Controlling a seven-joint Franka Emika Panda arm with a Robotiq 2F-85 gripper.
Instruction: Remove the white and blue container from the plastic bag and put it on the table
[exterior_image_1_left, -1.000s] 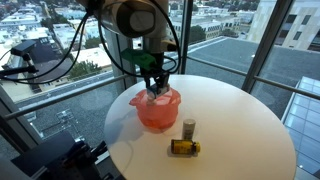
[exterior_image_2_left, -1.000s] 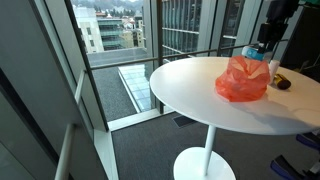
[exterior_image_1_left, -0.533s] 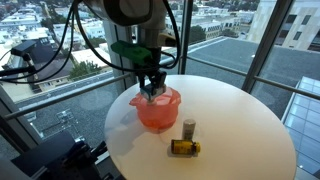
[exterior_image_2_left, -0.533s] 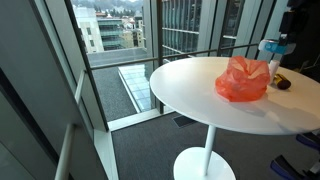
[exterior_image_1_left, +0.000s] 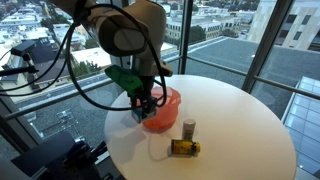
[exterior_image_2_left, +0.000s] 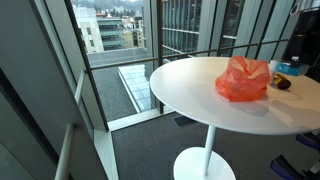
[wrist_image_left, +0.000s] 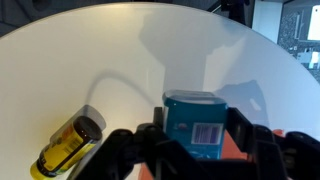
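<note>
Table: round white top (exterior_image_1_left: 240, 120) by tall city windows is carrying a red bag (exterior_image_1_left: 162, 108), a small upright bottle (exterior_image_1_left: 188, 128) and a yellow bottle (exterior_image_1_left: 184, 147) lying flat.
Arm: you are bending it low, just beside the bag.
Claw: your gripper (exterior_image_1_left: 144, 104) is clenching the white and blue container (wrist_image_left: 195, 122), out of the bag.
Change: you are bringing it down from above the bag's mouth.
</note>
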